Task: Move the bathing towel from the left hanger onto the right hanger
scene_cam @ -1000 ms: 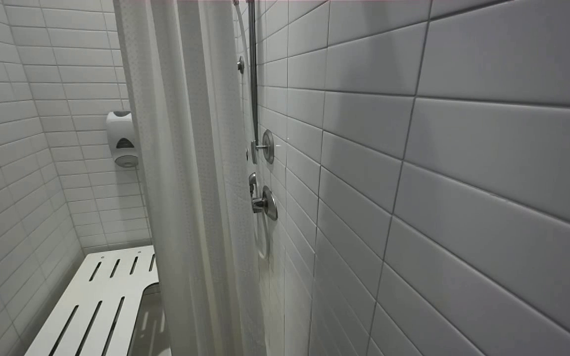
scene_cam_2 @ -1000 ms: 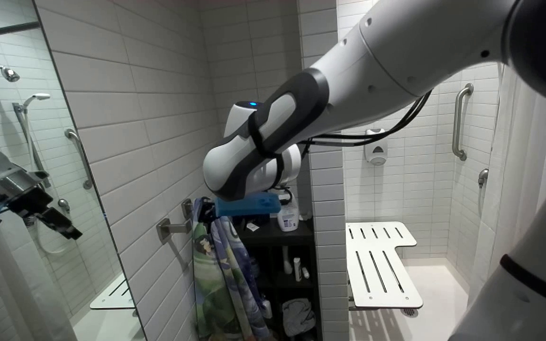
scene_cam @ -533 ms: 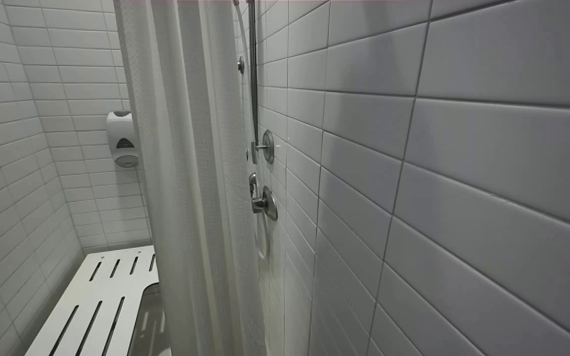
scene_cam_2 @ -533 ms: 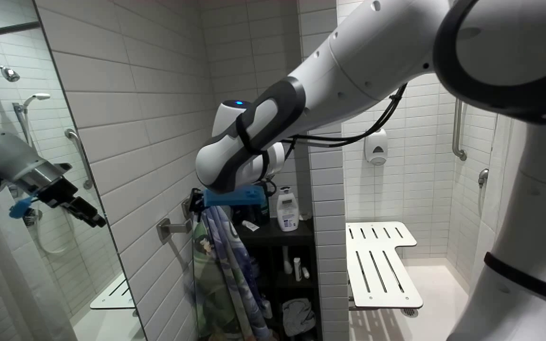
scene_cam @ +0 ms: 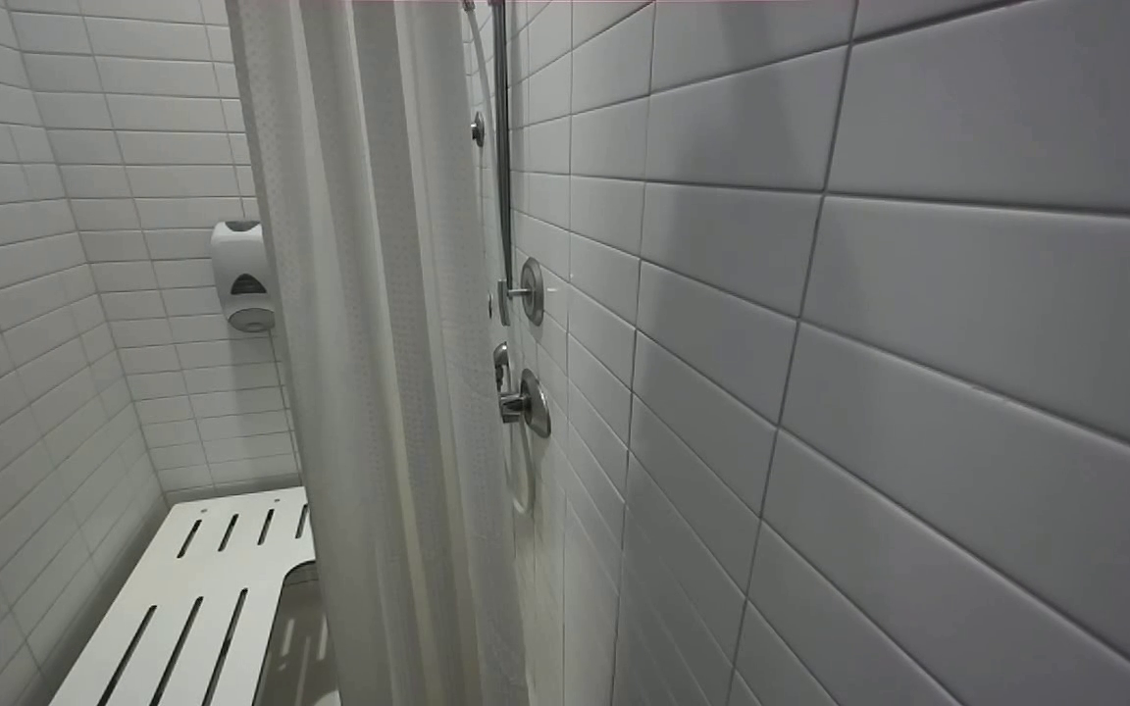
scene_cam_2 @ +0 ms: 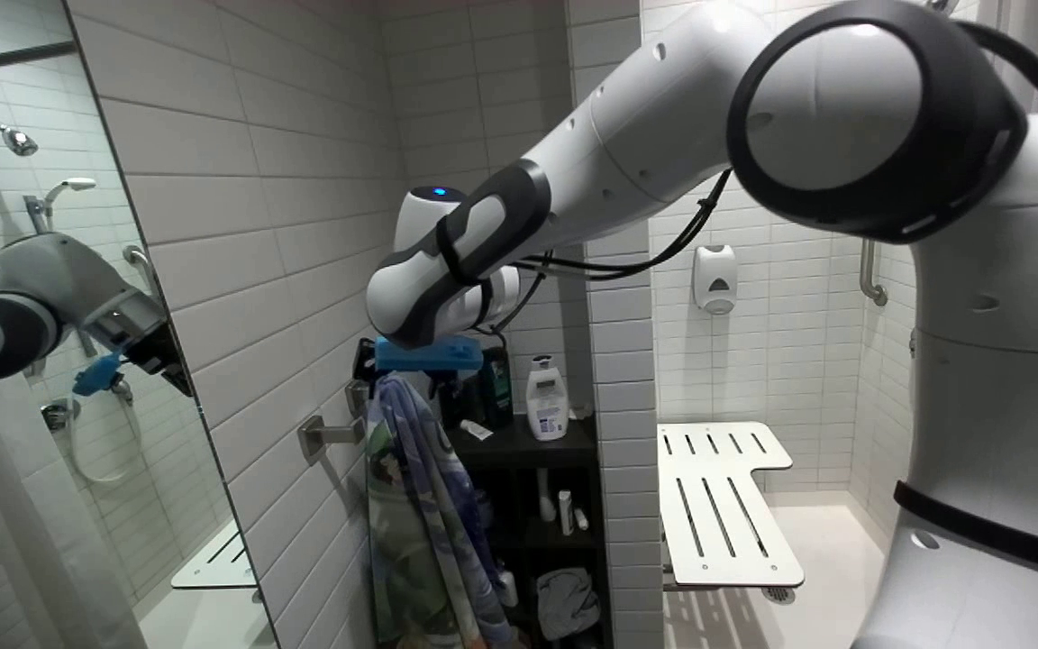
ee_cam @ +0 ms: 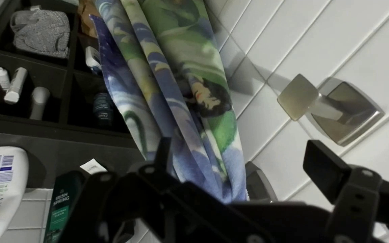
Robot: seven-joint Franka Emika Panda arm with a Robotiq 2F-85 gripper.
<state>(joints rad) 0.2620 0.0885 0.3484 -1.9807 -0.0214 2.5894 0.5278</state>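
The bathing towel (scene_cam_2: 420, 532), with a green, blue and purple cartoon print, hangs in folds against the tiled wall. Its hanger (scene_cam_2: 355, 397) is the one farther right in that exterior view, and its top meets that hanger (ee_cam: 260, 184) low in the wrist view. A bare square metal hanger (scene_cam_2: 325, 435) sticks out to its left; the wrist view has this bare hanger (ee_cam: 297, 98) at the right. My gripper (ee_cam: 241, 155) stands open by the towel's upper end, black fingers (ee_cam: 326, 168) wide apart and not clamped on cloth. The towel is close to the fingers.
A dark shelf (scene_cam_2: 528, 448) with a white bottle (scene_cam_2: 546, 401) and a green bottle (ee_cam: 61, 206) stands beside the towel. A mirror (scene_cam_2: 86, 505) at the left reflects the arm. A tiled pillar (scene_cam_2: 623, 406), shower bench (scene_cam_2: 731, 505) and curtain (scene_cam: 379, 343) are around.
The arm has swung left in the exterior view, and the gripper's blue mount has risen and shifted left, uncovering more of the towel's top and the bottles. The towel still hangs at the same place.
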